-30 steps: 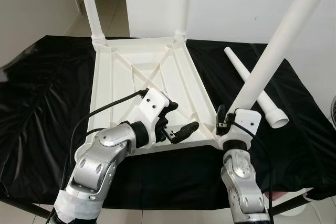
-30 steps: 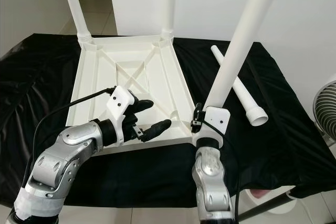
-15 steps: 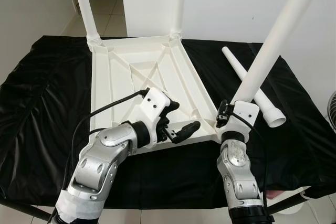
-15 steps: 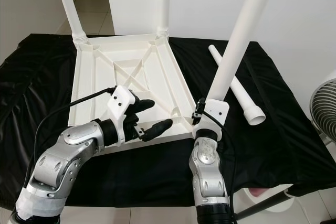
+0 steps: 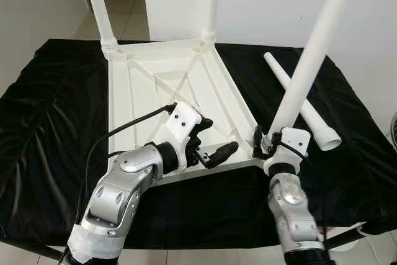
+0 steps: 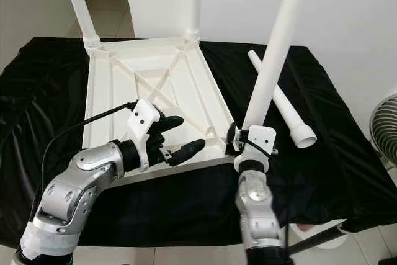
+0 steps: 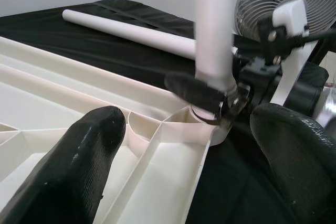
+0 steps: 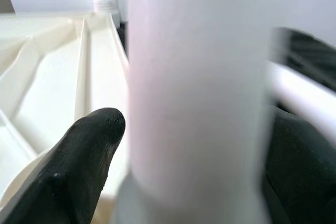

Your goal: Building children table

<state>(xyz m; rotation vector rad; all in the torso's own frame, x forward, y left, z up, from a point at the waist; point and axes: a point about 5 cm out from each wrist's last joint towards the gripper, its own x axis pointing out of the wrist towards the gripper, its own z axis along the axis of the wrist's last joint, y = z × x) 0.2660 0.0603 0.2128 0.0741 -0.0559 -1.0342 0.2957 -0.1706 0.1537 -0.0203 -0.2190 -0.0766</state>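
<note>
White plastic against black cloth: the children's table (image 5: 167, 94) lies upside down on the cloth-covered desk (image 5: 49, 128), its ribbed underside facing up, with two legs already standing at the far corners, the far left leg (image 5: 98, 4) and the far right leg (image 5: 211, 1). At the near right corner the right end effector (image 5: 268, 142) is open around the bottom of a third leg (image 5: 310, 60), which leans a little toward the robot's right with its base sitting at the corner socket (image 7: 202, 124) (whether it is fully seated I cannot tell). The left end effector (image 5: 208, 144) hovers over the near edge of the tabletop, fingers (image 7: 84, 150) spread apart and holding nothing, aimed at that same corner. A fourth leg (image 5: 301, 110) lies loose on the cloth just beside the table's right side. A fan (image 6: 386, 131) stands off the desk's right end.
</note>
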